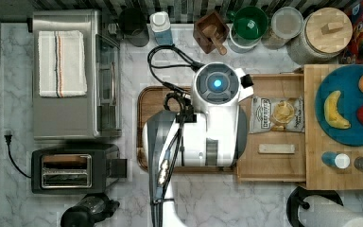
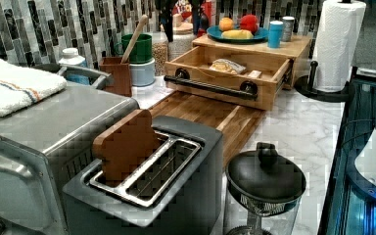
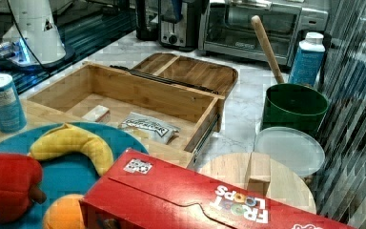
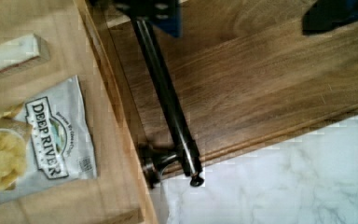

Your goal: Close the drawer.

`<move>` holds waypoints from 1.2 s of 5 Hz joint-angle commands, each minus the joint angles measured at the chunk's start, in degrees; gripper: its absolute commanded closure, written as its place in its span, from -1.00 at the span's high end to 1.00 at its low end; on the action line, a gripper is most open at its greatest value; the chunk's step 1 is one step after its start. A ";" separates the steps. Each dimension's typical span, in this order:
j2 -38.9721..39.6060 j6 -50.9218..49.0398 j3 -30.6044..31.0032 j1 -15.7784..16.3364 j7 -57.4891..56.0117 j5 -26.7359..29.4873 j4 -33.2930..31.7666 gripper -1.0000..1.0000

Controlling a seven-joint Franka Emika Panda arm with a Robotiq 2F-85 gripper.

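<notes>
The drawer point(image 2: 225, 68) is pale matt wood; its handle point(image 4: 168, 98) glossy dark metal; the counter point(image 4: 284, 182) polished marble.

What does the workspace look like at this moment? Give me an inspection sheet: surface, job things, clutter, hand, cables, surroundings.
Surface: white marble counter with a dark wooden board in front of the drawer.
Job's things: drawer pulled open, black bar handle over the board; it holds a chip bag and a small pale block.
Clutter: toaster, toaster oven with a towel on top, green cup, paper towel roll.
Hand: hand well above the handle; finger state unclear.
Cables: black cables loop by the arm.
Surroundings: tiled backsplash.
</notes>
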 commanded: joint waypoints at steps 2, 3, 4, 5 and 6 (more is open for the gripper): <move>3.62 9.45 5.21 2.88 -6.01 0.17 -9.71 -1.00; 6.53 13.53 5.39 1.71 -8.74 -1.02 -10.51 -1.00; 8.44 18.75 5.40 0.69 -10.54 -2.43 -12.51 -1.00; 8.62 20.34 5.51 0.30 -10.39 -4.05 -13.42 -1.00; 7.88 17.63 4.58 0.32 -11.68 -5.83 -12.29 -1.00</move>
